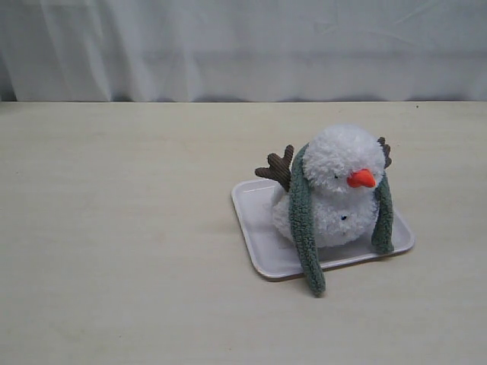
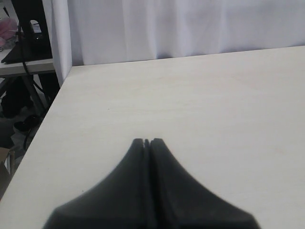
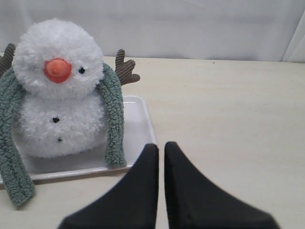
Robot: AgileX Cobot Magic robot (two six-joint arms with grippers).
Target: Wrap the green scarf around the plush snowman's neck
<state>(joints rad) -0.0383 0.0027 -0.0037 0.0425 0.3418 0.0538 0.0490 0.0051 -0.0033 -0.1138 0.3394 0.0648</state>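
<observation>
With left gripper [image 2: 147, 141] and right gripper [image 3: 161, 145] closed on nothing, the green scarf [image 1: 304, 228] only drapes uncrossed over the plush snowman [image 1: 335, 160], so a lopsided tug could strip it off.

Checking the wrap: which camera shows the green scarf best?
Right wrist view: the green scarf is close and head-on, both ends hanging uncrossed beside the plush snowman. Exterior view shows it smaller; left wrist view shows none of it.
</observation>
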